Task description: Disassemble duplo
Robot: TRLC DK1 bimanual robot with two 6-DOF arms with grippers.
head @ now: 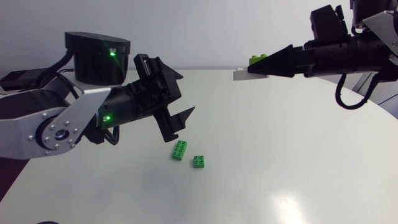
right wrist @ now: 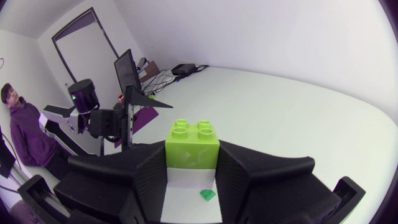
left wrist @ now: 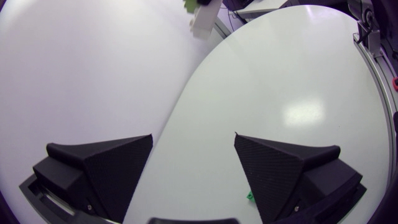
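Lime-green brick (right wrist: 192, 144) atop white brick (right wrist: 191, 178)

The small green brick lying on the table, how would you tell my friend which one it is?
Look at the white table, near the open left tool, where two green bricks lie close together. The small green brick is the one on the side toward the right arm. It is short and squarish, while the long green brick beside it is stretched out.
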